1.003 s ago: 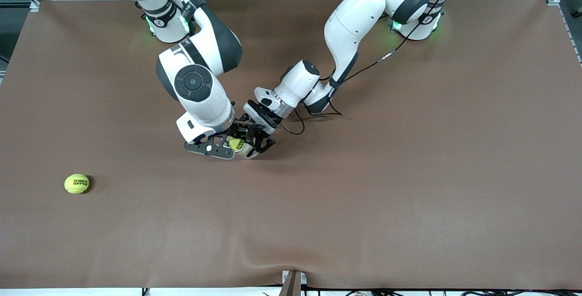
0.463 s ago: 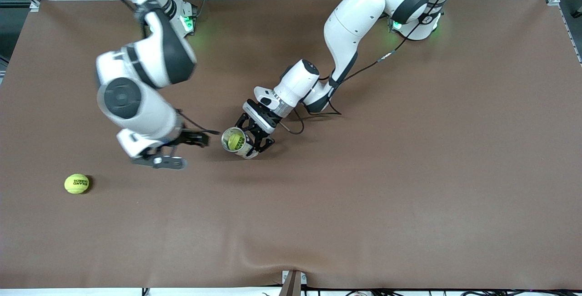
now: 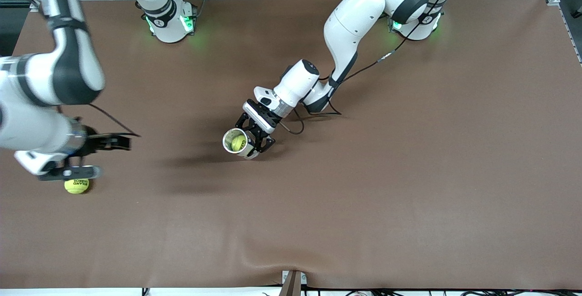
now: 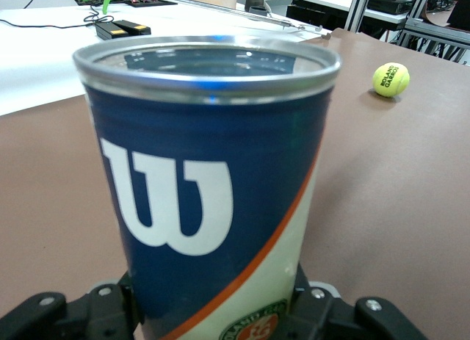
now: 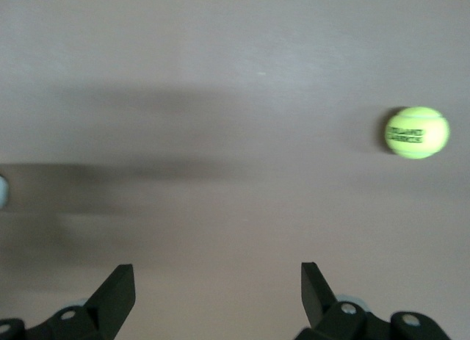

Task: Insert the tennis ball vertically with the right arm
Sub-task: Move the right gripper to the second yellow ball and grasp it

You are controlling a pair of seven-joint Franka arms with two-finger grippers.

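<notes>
A blue and white Wilson can (image 3: 246,151) is held tilted above the brown mat mid-table, open mouth to the side, with a tennis ball (image 3: 238,142) inside it. My left gripper (image 3: 254,137) is shut on the can (image 4: 213,186) low on its wall. A second tennis ball (image 3: 76,186) lies loose toward the right arm's end of the table, nearer the front camera than the can. My right gripper (image 3: 91,157) hangs open and empty high above the mat, off to one side of that ball. In the right wrist view the ball (image 5: 417,132) lies off to one side of the open right gripper (image 5: 215,274).
The brown mat (image 3: 363,205) covers the whole table. The left arm's cable (image 3: 295,130) loops on the mat beside its wrist. The loose ball (image 4: 391,78) also shows in the left wrist view, past the can's rim.
The right arm has swung away from the can toward its own end of the table and now hangs off to one side of the loose ball. One ball stays in the can. The left arm has held still.
</notes>
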